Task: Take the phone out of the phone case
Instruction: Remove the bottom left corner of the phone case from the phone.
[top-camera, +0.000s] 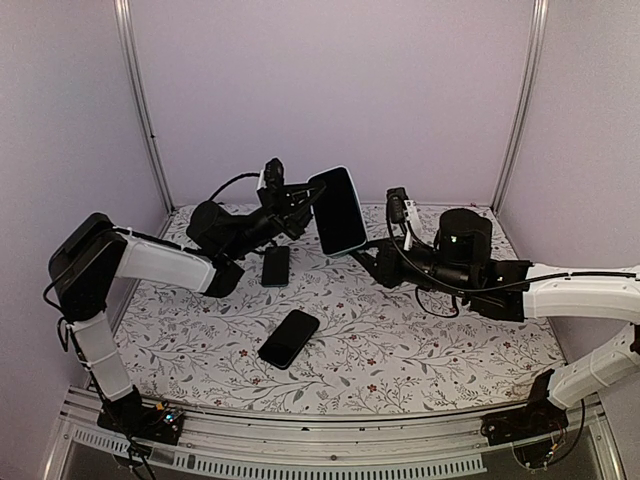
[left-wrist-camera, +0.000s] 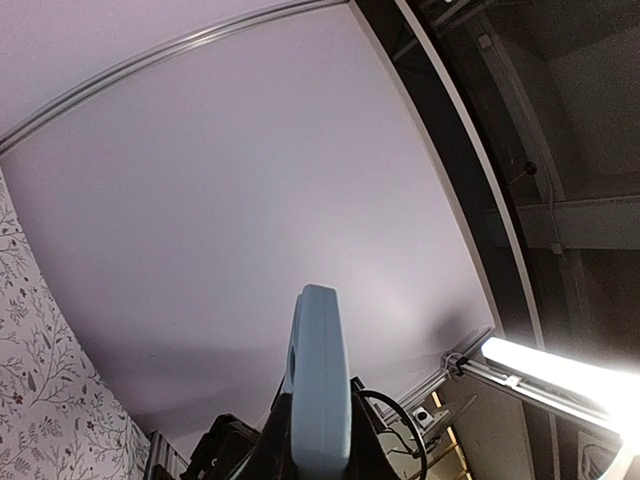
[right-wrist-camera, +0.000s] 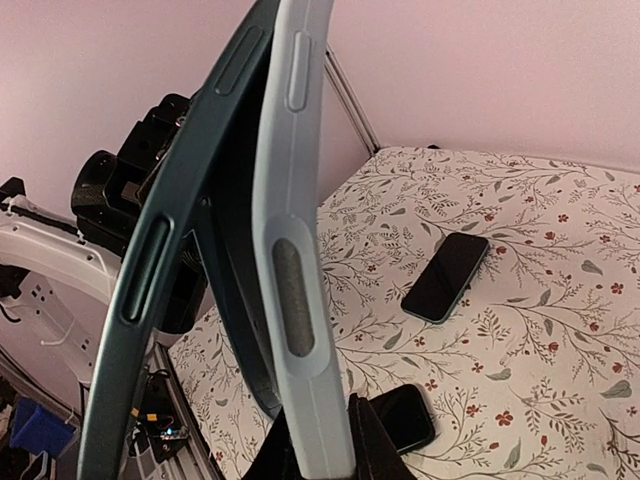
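A phone in a light blue phone case (top-camera: 337, 210) is held upright in the air above the back of the table. My left gripper (top-camera: 303, 203) is shut on its left edge; in the left wrist view the pale blue case edge (left-wrist-camera: 320, 380) stands between the fingers of the left gripper (left-wrist-camera: 320, 445). My right gripper (top-camera: 364, 250) is opening at the lower edge. In the right wrist view the right gripper (right-wrist-camera: 322, 440) is opening at the blue case (right-wrist-camera: 292, 250), and the dark teal phone (right-wrist-camera: 165, 260) leans away from the case, a gap open between them.
Two other dark phones lie flat on the floral tablecloth: one (top-camera: 276, 266) under the left gripper, one (top-camera: 289, 338) nearer the front. The right wrist view shows both phones, the far one (right-wrist-camera: 446, 276) and the near one (right-wrist-camera: 405, 418). Pale walls and metal posts (top-camera: 145, 110) enclose the table.
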